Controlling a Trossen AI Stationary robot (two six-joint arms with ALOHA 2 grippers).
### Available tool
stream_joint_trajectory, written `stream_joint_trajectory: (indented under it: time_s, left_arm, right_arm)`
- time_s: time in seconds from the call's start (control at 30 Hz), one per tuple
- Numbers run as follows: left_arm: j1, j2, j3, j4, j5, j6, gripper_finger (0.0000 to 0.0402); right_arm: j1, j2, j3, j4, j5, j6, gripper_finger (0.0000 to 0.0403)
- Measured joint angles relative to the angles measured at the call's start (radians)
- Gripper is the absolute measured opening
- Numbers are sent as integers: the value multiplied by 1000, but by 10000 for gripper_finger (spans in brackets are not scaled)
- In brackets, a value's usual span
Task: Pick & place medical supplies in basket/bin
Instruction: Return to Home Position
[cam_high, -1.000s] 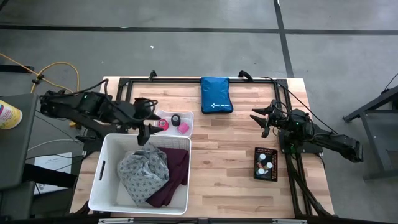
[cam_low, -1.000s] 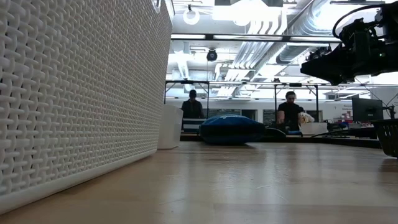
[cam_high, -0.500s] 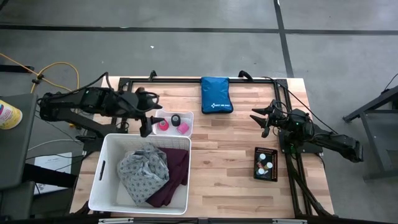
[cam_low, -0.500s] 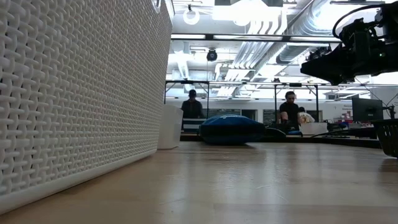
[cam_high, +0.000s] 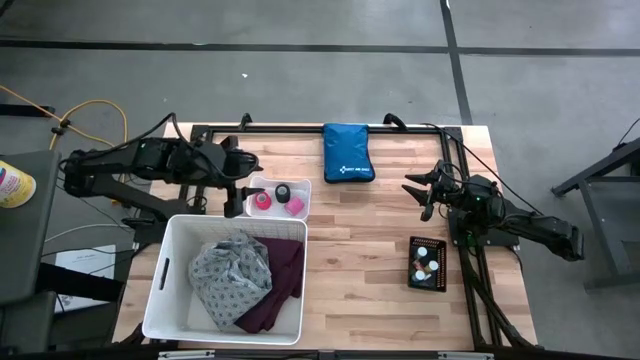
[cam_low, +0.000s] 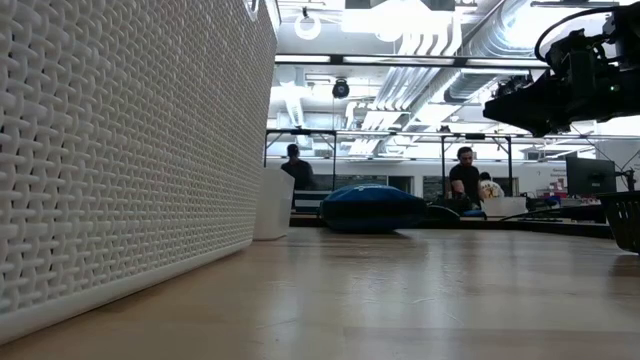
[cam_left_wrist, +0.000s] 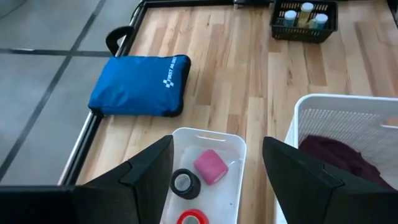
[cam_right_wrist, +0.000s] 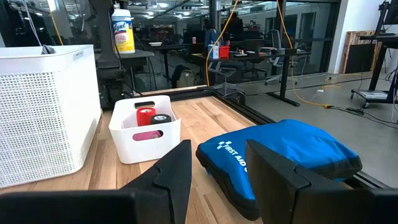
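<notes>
The left gripper hovers at the worktop's far-left edge, fingers spread and empty, beside the small white tray. In the white basket, whose long side runs left to right, the grey patterned cloth lies left of the purple cloth. The middle is bare wood. The right gripper, fingers spread, hangs near the black bin.

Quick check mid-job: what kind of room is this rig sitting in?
Probably an open lab or workshop: bare ceiling ducts, rows of desks, and people at workstations beyond the wooden table.
</notes>
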Motion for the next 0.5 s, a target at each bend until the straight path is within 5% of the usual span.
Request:
stream_joint_trajectory:
  time_s: [0.5]
  left_arm:
    - [220, 0, -89, 103, 114, 14, 239]
  right_arm:
    - [0, 0, 0, 0, 0, 0, 138]
